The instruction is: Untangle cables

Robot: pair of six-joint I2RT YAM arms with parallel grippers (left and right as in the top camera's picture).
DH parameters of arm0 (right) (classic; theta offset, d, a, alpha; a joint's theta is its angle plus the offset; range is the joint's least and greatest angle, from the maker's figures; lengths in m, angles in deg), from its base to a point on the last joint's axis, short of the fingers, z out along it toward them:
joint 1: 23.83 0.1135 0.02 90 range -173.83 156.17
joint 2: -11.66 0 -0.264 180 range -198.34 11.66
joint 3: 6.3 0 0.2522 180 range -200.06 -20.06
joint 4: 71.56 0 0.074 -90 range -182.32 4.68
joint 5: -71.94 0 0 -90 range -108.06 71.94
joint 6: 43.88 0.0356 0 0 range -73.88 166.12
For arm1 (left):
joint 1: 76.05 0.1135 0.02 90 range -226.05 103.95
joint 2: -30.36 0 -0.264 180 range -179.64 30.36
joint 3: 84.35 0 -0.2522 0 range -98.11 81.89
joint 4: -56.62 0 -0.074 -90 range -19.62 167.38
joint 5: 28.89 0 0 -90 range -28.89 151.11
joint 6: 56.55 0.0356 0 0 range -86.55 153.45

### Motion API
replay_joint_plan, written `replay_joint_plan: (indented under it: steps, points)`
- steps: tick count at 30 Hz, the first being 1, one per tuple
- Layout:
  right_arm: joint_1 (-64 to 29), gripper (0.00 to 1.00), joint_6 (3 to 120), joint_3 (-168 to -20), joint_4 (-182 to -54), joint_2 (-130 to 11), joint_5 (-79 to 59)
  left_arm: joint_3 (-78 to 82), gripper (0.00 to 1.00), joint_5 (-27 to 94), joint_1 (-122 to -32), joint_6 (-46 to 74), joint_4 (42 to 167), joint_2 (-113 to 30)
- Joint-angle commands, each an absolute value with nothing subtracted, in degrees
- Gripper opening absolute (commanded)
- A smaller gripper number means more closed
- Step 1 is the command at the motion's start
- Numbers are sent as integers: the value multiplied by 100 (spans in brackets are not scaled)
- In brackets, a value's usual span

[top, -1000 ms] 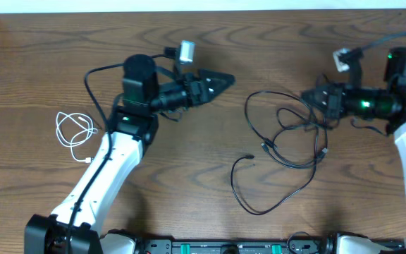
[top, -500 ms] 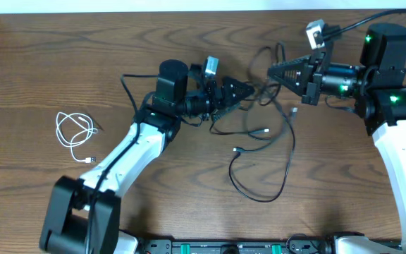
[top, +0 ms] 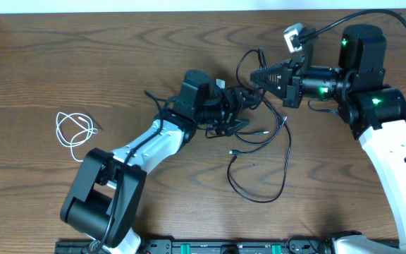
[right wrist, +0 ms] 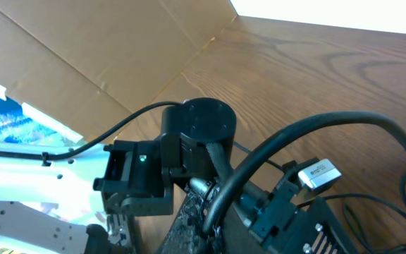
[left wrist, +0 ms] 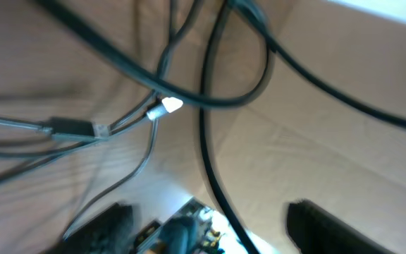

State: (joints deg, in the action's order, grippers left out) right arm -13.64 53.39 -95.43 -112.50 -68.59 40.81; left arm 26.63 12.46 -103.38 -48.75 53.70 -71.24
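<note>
Black cables [top: 288,148] are not yet separated: one strand passes between the parted jaws of the left gripper [left wrist: 213,212], unclamped, while the right gripper [top: 257,76] has its jaws drawn together at a raised loop and appears clamped on it. Their tangle sits mid-table [top: 83,56] between both grippers, with a loose loop trailing toward the near edge. White cable [top: 72,130] lies coiled alone, well apart at the left, so by judgement one cord is free and two are left to part.

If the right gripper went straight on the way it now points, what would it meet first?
Probably the black cable loop just beyond the right gripper, though relative height is unclear from overhead.
</note>
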Motion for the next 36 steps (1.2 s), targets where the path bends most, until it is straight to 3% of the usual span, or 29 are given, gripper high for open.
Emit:
replay_joint_plan:
  steps: [1,6,17,20,23,27,32,36]
  points:
    - [-1324,1,5405,-9572,-11303,-6846,3963,2558,58,1760,-10341,-5157,5361,-7227]
    - [-1324,1,5398,-9572,-11571,-6848,3883,2558,31,2219,-10334,-5154,5361,-7233]
    - [-1324,1,5376,-9572,-11748,-6848,3880,2558,30,2276,-10341,-5159,5359,-7233]
    - [-1324,1,5376,-9572,-11746,-6848,3880,2558,55,2044,-10367,-5159,5361,-7233]
    - [-1324,1,5376,-9572,-11744,-6848,3876,2558,59,1821,-10465,-5452,5361,-7233]
    - [-1322,1,5381,-9572,-11751,-6848,3858,2558,57,1887,-10647,-5790,5363,-7233]
    - [-1322,1,5378,-9572,-11836,-6848,3858,2558,40,2116,-10712,-6140,5361,-7233]
    - [-1322,1,5378,-9572,-11875,-6848,3858,2558,38,2234,-10710,-6138,5363,-7233]
